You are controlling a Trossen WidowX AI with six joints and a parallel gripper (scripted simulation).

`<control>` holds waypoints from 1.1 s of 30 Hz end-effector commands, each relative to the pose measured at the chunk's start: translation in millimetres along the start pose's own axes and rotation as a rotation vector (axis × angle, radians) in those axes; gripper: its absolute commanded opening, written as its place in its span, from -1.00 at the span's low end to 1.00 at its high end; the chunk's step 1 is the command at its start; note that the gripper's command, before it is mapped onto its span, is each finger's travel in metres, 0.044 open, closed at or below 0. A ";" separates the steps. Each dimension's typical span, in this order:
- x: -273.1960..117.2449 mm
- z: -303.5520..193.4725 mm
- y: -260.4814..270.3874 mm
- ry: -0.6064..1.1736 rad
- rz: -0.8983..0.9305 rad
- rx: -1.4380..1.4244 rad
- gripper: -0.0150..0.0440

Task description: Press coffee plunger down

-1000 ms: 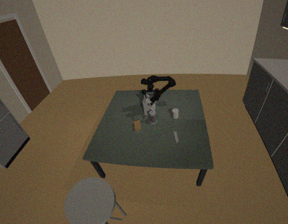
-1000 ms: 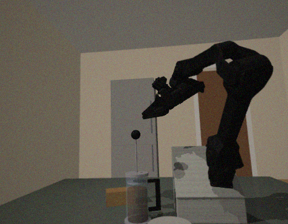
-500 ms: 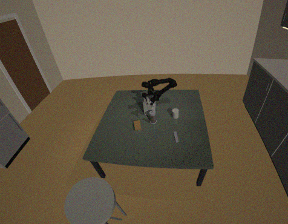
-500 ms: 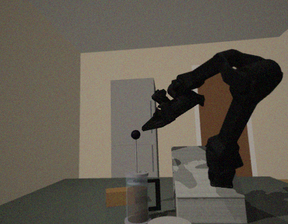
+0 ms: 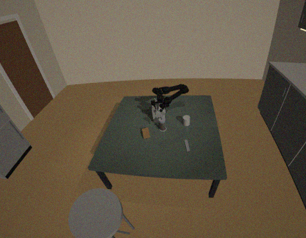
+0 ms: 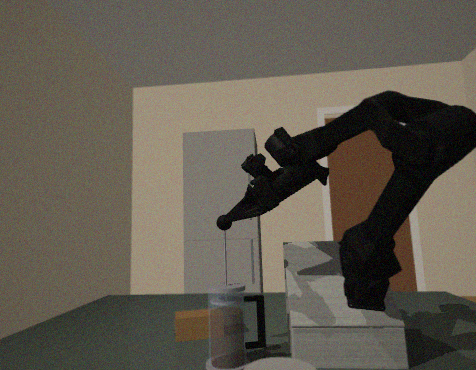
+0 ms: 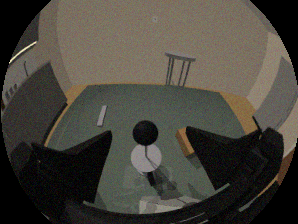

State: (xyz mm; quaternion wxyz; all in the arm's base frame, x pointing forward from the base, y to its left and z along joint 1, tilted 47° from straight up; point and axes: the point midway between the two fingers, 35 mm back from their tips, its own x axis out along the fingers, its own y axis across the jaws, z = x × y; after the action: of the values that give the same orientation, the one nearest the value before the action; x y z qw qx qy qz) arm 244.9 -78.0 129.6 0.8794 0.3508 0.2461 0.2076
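We note the arm (image 6: 392, 165) is matte black throughout, built of thick rounded links with bulky joint housings. Its base sits on a pale grey block (image 6: 337, 305). The pincer (image 6: 229, 218) is likewise black, its two fingers broad at the root and tapering to points. No markings, cables or screws are discernible.
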 end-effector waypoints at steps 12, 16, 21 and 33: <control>10.2 1.6 5.0 -0.010 0.006 -0.002 0.47; 10.2 1.6 5.0 -0.010 0.006 -0.002 0.11; 10.2 1.6 5.0 -0.010 0.006 -0.002 -0.08; 13.7 -2.5 3.2 -0.006 0.005 -0.002 -0.08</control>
State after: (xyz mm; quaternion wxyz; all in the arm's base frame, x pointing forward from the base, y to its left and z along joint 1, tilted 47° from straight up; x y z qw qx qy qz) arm 253.7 -69.6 130.6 0.8799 0.3527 0.2391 0.2100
